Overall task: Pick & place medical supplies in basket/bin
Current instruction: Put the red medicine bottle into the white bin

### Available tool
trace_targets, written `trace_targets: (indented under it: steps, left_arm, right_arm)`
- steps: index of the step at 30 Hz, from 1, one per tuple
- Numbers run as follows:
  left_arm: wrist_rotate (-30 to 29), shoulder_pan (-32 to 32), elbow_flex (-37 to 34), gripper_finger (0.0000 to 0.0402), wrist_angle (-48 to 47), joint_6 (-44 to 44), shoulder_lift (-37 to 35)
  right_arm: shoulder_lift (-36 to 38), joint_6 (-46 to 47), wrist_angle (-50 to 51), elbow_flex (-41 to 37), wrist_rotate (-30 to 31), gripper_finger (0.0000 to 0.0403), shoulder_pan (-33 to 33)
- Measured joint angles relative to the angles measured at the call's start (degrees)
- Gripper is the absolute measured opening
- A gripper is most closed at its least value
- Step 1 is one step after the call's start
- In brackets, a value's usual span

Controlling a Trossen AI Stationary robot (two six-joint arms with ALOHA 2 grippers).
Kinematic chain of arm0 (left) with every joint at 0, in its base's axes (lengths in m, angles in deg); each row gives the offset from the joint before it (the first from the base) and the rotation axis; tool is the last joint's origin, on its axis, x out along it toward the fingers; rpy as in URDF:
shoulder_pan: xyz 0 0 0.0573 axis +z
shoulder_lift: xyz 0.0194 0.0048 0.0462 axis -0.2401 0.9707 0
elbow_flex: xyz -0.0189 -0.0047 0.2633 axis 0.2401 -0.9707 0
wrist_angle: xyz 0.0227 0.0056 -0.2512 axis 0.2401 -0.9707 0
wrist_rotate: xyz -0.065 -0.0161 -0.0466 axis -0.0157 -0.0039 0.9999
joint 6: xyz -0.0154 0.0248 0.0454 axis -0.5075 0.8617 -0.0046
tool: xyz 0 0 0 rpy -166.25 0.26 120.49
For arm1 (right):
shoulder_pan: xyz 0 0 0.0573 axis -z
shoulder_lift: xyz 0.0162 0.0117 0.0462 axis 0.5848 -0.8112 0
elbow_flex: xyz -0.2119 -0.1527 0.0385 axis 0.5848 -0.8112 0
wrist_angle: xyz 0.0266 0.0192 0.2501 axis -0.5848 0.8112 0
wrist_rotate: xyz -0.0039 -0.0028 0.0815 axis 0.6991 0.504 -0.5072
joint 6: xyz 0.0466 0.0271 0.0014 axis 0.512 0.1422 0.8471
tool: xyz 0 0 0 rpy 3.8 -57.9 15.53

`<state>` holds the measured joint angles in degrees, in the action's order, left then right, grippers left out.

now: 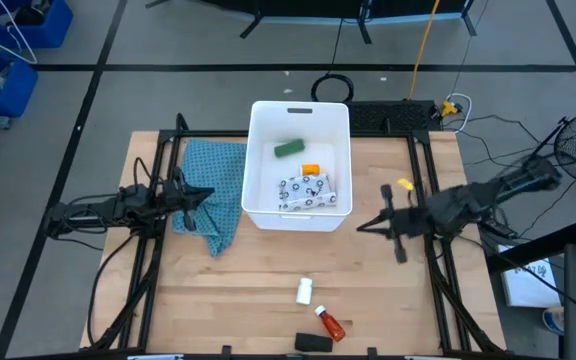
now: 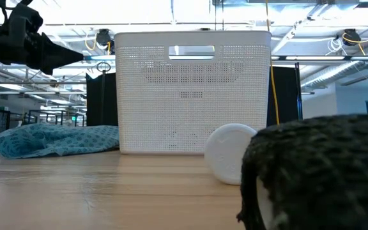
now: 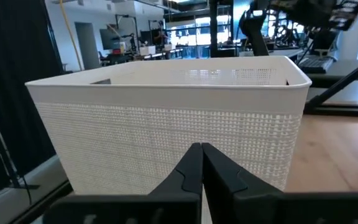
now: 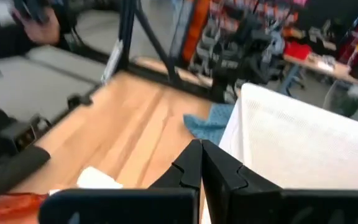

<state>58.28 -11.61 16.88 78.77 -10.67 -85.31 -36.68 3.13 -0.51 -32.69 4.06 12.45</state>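
Green block (image 1: pixel 288 148) inside white tub (image 1: pixel 264 118)

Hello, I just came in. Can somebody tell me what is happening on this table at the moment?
A two-armed robot is sorting medical supplies into the white tub. A green block, an orange item and a speckled pouch lie inside. A small white bottle, an orange-red bottle and a black oblong wait on the table's near edge. The left gripper, above a teal cloth, and the right gripper flank the tub, shut and empty.
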Motion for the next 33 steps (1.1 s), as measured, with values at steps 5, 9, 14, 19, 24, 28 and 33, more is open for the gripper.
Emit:
trace_targets:
  steps: [5, 9, 14, 19, 24, 28, 33]
  left_arm:
    - [0.00, 0.00, 0.00, 0.0027, 0.43, 0.19, 0.00]
    - [0.00, 0.00, 0.00, 0.0031, 0.74, -0.13, 0.00]
    - [-0.04, 0.00, 0.00, 0.0018, 2.10, -1.65, 0.00]
    - [-0.48, 0.00, 0.00, 0.0003, 4.45, -2.85, 0.00]
    - [-0.50, 0.00, 0.00, 0.0020, 6.64, -2.95, 0.00]
    - [-1.74, 0.00, 0.00, 0.0034, 6.76, -0.44, 0.00]
    - [-4.08, 0.00, 0.00, 0.0035, 6.62, 2.68, 0.00]
  right_arm:
    - [-12.42, 3.30, 1.10, 7.84, 10.80, 0.0000, -10.12]
    - [-22.13, 8.16, 1.46, 13.13, 14.83, 0.0012, -16.40]
    - [-32.62, 20.53, 1.44, 19.48, 18.28, 0.0064, -20.21]
    - [-40.94, 37.36, 5.42, 24.72, 18.16, 0.0130, -20.18]
    - [-47.20, 52.64, 12.38, 28.03, 11.76, 0.0167, -18.72]
    - [-50.77, 60.83, 12.80, 28.22, 6.04, 0.0175, -17.48]
    - [-53.33, 68.36, 14.13, 28.22, 3.13, 0.0176, -16.45]
